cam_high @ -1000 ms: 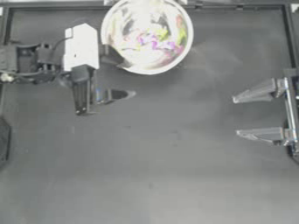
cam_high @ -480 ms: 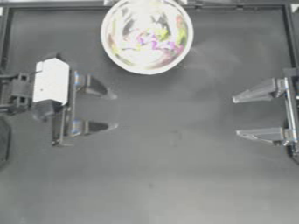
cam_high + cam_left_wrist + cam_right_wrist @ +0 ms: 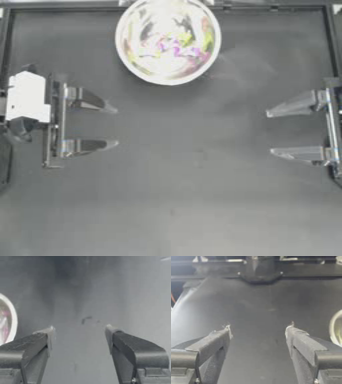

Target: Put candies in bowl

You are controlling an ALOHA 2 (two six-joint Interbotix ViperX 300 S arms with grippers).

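The shiny silvery bowl (image 3: 167, 41) stands at the table's far edge, near the middle. Several candies (image 3: 175, 49) lie inside it, with purple, pink and yellow-green wrappers showing. My left gripper (image 3: 112, 126) is drawn back at the left side, open, with nothing between its fingers. In the left wrist view the left gripper (image 3: 78, 330) is open over bare table, and the bowl's rim (image 3: 12, 321) shows at the edge. My right gripper (image 3: 270, 132) sits parked at the right side, open and empty. The right wrist view also catches the bowl's rim (image 3: 334, 328).
A black frame rail (image 3: 171, 7) runs along the table's far edge behind the bowl. The left arm's white body (image 3: 27, 98) sits at the left edge. The dark table (image 3: 180, 190) has no loose objects on it.
The left arm has pulled back from beside the bowl to the left edge of the table. Its jaws have stayed open wide. The right arm has not moved.
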